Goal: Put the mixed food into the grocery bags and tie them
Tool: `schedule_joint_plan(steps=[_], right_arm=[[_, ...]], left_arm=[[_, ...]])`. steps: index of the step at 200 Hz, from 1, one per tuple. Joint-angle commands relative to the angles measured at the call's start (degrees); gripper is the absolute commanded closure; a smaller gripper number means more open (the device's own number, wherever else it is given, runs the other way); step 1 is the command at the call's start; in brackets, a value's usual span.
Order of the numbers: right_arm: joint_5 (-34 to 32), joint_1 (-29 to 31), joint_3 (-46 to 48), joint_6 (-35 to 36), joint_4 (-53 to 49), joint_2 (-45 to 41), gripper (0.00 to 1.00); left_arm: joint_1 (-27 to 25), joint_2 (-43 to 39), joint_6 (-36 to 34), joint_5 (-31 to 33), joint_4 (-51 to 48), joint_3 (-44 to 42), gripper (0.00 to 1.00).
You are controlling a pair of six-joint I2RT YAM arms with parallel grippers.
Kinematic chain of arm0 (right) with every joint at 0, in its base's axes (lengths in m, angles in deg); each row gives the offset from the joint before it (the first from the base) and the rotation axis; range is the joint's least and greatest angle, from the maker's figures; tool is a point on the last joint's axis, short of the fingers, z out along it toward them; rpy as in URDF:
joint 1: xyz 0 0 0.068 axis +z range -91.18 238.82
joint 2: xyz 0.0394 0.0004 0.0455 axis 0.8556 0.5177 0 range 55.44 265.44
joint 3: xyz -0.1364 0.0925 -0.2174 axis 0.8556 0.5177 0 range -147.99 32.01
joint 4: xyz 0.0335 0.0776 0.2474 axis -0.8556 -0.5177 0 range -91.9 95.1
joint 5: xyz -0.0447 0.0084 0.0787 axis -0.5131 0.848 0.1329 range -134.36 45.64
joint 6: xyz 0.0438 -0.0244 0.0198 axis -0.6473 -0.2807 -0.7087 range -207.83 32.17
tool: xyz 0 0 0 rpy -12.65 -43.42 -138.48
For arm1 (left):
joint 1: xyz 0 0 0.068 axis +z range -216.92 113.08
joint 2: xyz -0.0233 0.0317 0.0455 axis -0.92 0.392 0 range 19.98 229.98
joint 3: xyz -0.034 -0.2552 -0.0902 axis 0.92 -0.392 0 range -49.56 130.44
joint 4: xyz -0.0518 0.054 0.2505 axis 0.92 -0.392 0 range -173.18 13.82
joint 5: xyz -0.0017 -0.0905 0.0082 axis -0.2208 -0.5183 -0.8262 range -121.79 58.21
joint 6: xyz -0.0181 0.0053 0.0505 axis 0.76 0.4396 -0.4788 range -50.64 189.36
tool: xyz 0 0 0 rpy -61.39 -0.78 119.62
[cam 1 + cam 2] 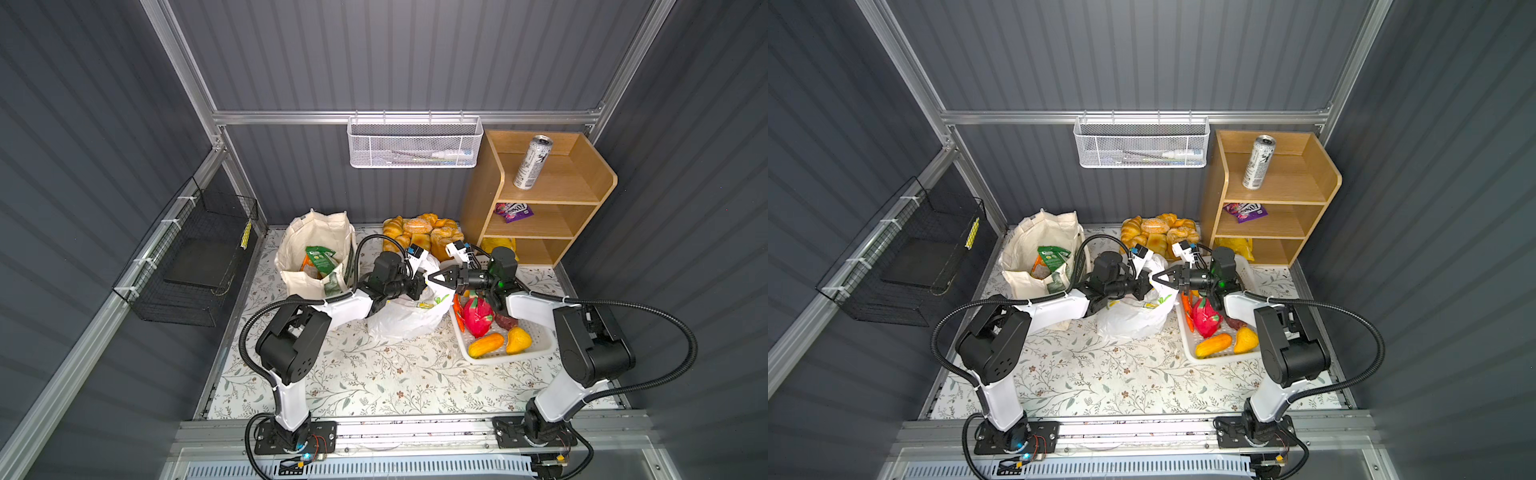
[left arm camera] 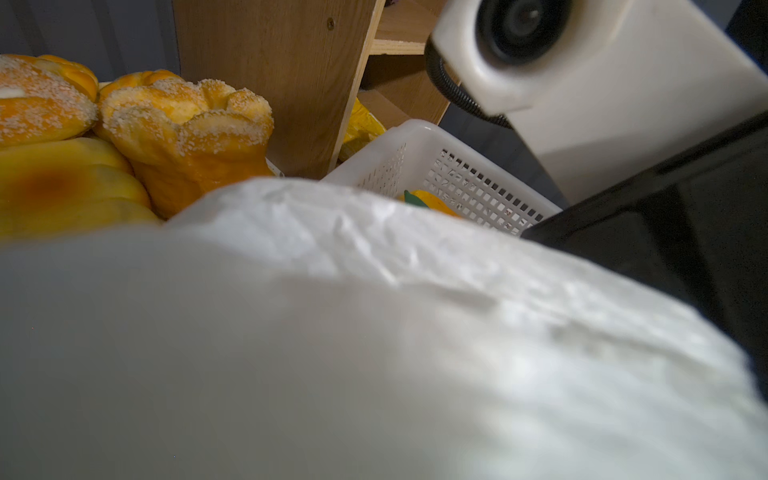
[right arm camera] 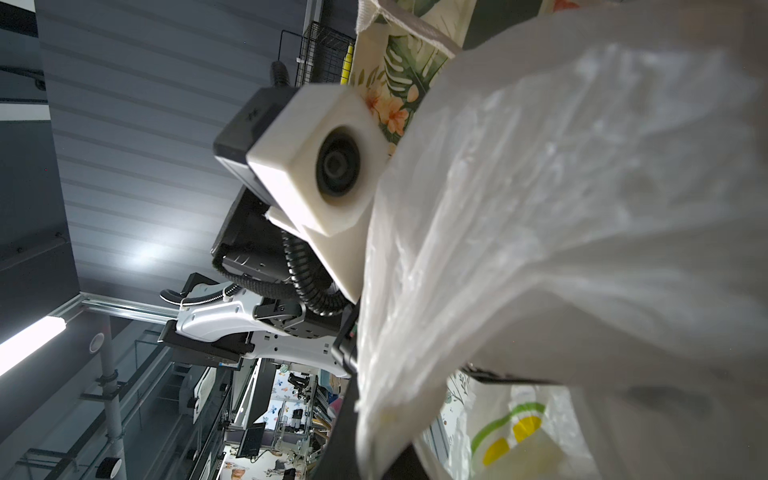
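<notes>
The white lemon-print plastic bag [image 1: 409, 316] stands mid-table, its top pulled up between both arms. My left gripper [image 1: 420, 287] and my right gripper [image 1: 430, 277] meet tip to tip above it, each shut on a twisted piece of the bag's top. The plastic [image 2: 374, 332] fills the left wrist view and hides those jaws. In the right wrist view a broad sheet of plastic [image 3: 415, 374] hides the jaws. The cream canvas tote [image 1: 307, 249] stands open at the back left with green packets [image 1: 320, 257] inside. A tall silver can [image 1: 533, 162] stands on the wooden shelf [image 1: 478, 195].
Bread rolls [image 1: 419, 232] lie behind the grippers. A white perforated basket [image 1: 536, 349] with a pink dragon fruit [image 1: 478, 316] and yellow fruit sits under my right forearm. A purple packet [image 1: 514, 211] lies on the middle shelf. A black wire rack [image 1: 195, 257] hangs on the left wall.
</notes>
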Motion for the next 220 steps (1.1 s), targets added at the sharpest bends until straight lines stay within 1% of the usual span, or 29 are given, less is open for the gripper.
schedule_joint_plan(steps=[1, 9, 18, 35, 68, 89, 97, 111, 124, 137, 149, 163, 178, 191, 208, 220], right_arm=[[0.86, 0.20, -1.61, 0.73, 3.11, -0.05, 1.00], [1.44, -0.04, -1.65, 0.70, 3.52, -0.30, 1.00], [1.69, -0.53, -1.57, 0.70, 3.58, -0.80, 1.00], [2.21, -1.50, -1.57, 0.69, 3.39, -1.29, 1.00], [3.04, -2.39, -1.56, 0.69, 3.62, -1.46, 1.00], [4.02, -2.39, -1.91, 0.69, 4.05, -1.39, 1.00], [4.55, -2.35, -2.05, 0.74, 4.14, -1.39, 1.00], [5.20, -2.26, -2.18, 0.69, 4.13, -1.63, 1.00], [5.79, -2.26, -2.27, 0.69, 4.39, -1.81, 1.00], [6.29, -2.04, -2.44, 0.69, 4.70, -1.99, 1.00], [6.65, -1.91, -2.66, 0.69, 4.87, -2.18, 1.00], [6.48, -1.91, -2.80, 0.69, 4.79, -2.15, 1.00], [6.30, -1.91, -2.97, 0.69, 4.79, -1.96, 1.00], [6.30, -1.85, -3.06, 0.71, 4.86, -1.74, 1.00], [6.30, -1.87, -3.15, 0.72, 4.79, -1.82, 1.00], [6.22, -1.87, -3.15, 0.69, 4.80, -1.83, 1.00]], left_arm=[[-0.30, -0.67, -0.48, -0.73, 0.03, -1.35, 0.94], [-0.13, -1.62, -0.40, 0.20, 0.42, -2.58, 0.88], [0.44, -2.85, 0.19, 1.05, 1.73, -4.37, 0.76], [2.41, -5.42, 2.22, 0.90, 4.06, -8.30, 0.65], [6.98, -12.24, 5.70, 0.19, 7.04, -15.95, 0.54], [8.52, -16.91, 6.53, 0.44, 6.87, -17.98, 0.48], [8.53, -18.42, 6.92, -0.59, 6.99, -17.95, 0.46], [8.53, -19.61, 8.70, -4.22, 8.91, -17.21, 0.45], [8.53, -19.20, 11.61, -9.11, 12.79, -16.52, 0.45], [8.45, -17.46, 16.72, -13.37, 19.05, -16.52, 0.46], [8.36, -15.42, 23.63, -15.77, 28.07, -17.35, 0.48], [8.36, -13.29, 30.05, -16.31, 37.06, -19.02, 0.50], [8.14, -11.30, 34.10, -16.35, 42.30, -19.88, 0.53], [7.60, -9.86, 35.42, -16.34, 43.47, -19.79, 0.57], [6.84, -8.72, 35.64, -16.14, 44.16, -19.99, 0.58], [6.36, -8.10, 35.77, -16.48, 43.70, -19.49, 0.61]])
